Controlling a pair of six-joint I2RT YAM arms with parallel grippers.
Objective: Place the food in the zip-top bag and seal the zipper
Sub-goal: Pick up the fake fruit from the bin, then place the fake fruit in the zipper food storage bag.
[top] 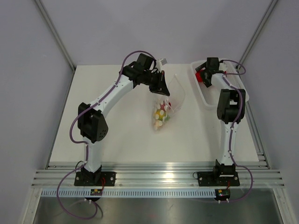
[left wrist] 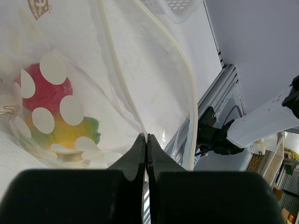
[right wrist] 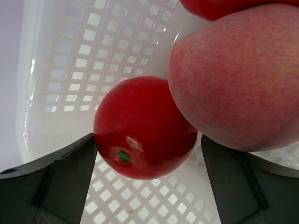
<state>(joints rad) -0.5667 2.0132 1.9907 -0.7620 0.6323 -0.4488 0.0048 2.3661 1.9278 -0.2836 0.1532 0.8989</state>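
Left gripper [left wrist: 147, 140] pinched tight on bag [top: 176, 95] edge | bag mid-table, fruits [top: 160, 116] inside | right gripper [right wrist: 148, 140] spread either side of red fruit [right wrist: 142, 128] in white tray [right wrist: 70, 70]

The left gripper [left wrist: 146, 140] has its jaws pressed together, pinching the clear film of the zip-top bag [left wrist: 140, 70], which rises above it. Up and left of the gripper, behind the bag's white dots, sits a red fruit [left wrist: 49, 91], with a yellow-green fruit [left wrist: 65, 133] touching it from below. The zipper [left wrist: 188, 77] arcs up and over just right of the gripper. Far above it, a white perforated tray [left wrist: 180, 9] rests on the desk [left wrist: 196, 42].
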